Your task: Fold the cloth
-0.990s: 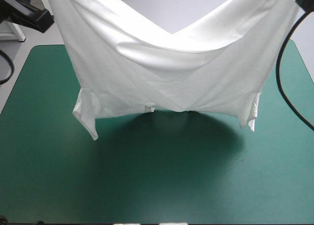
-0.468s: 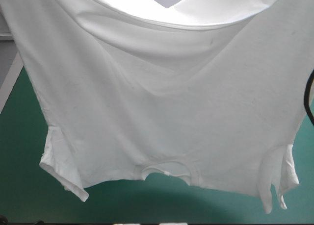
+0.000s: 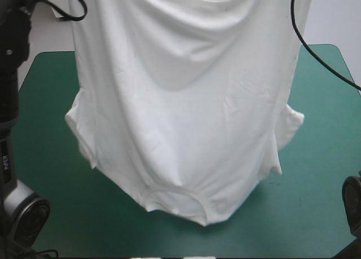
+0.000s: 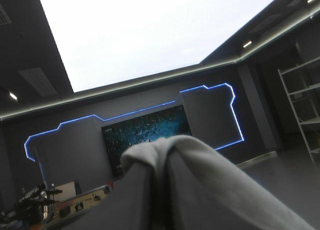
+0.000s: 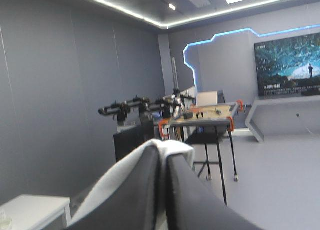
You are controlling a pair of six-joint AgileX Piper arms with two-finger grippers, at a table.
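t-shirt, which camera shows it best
The high view: the T-shirt hangs lifted over the teal-green cover, both sleeves and the neckline, lowest, in sight. Each wrist view shows only a small fold of it, pinched at the tip of the left pincer and of the right pincer.

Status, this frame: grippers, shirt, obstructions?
Left gripper and right gripper shut on T-shirt, raised high. T-shirt hanging, collar down near the table. No obstruction seen.

black left arm (image 3: 8, 101), silver-grey round joint (image 3: 25, 214), right pincer (image 5: 164, 165) with broad black fin-shaped fingers (image 5: 145, 190)
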